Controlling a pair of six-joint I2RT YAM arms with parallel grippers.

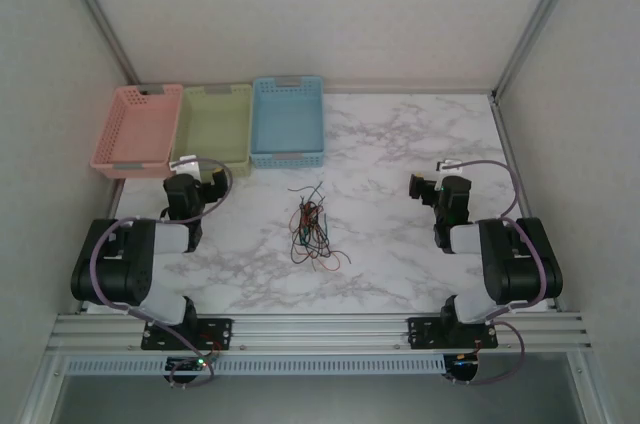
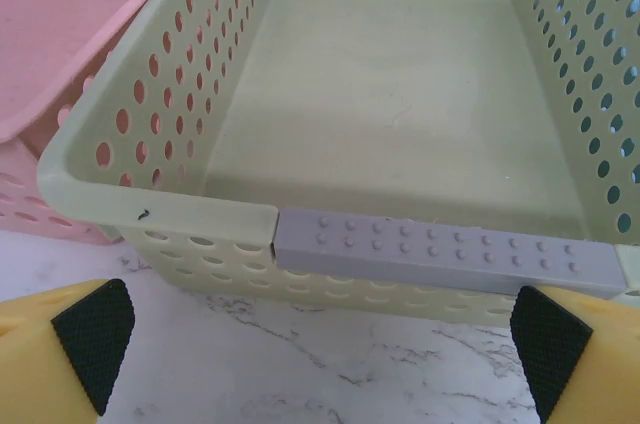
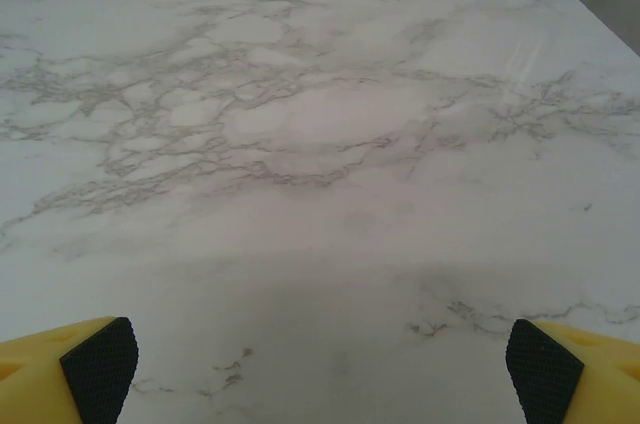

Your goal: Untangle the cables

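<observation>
A loose knot of thin black, red-brown and green cables (image 1: pixel 312 227) lies on the white marbled counter (image 1: pixel 400 144). It sits at the centre of the top view, between the two arms, and neither arm touches it.

The left hand (image 2: pixel 320 354) is released. Its yellow fingers (image 2: pixel 92 339), tipped with black pads, are spread to the lower corners of the left wrist view and face the near wall of the pale green perforated plastic basket (image 2: pixel 160 206), which has nothing in it. The right hand (image 3: pixel 320 364) is spread just as wide, grasping nothing, low over bare marble.

The pink plastic basket (image 1: pixel 135 129) and the blue plastic basket (image 1: pixel 288 119) flank the green one at the upper left of the top view. The three probably wait to take the separated wires. With both hands apart from the knot, the untangling looks unstarted, and the wide stance suits a first pinch.
</observation>
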